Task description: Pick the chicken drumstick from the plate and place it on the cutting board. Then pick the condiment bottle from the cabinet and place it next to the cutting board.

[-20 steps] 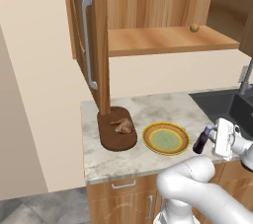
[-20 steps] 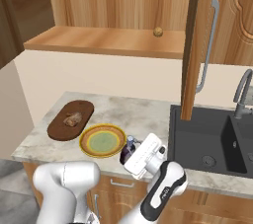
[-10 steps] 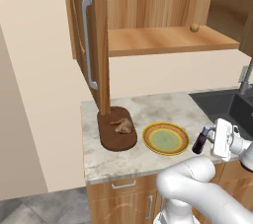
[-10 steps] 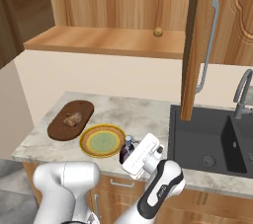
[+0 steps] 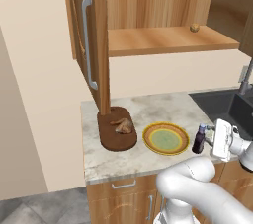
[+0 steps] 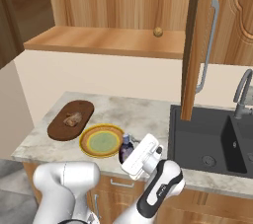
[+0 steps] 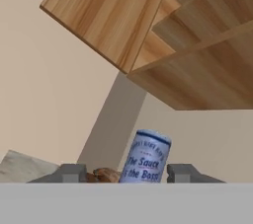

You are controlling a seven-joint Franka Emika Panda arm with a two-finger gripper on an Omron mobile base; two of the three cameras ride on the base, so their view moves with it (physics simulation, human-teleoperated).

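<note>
Since a second ago the gripper (image 7: 129,172) has spread its fingers, which now stand apart on either side of the condiment bottle (image 5: 199,138). The bottle stands upright just right of the plate (image 5: 165,138). The chicken drumstick (image 5: 123,126) lies on the cutting board (image 5: 116,129), left of the plate. Likely the final release; next, back away without tipping the bottle.

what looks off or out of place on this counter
Nothing spilled or damaged. The condiment bottle stands upright right of the plate, not beside the cutting board, which holds the chicken drumstick.
</note>
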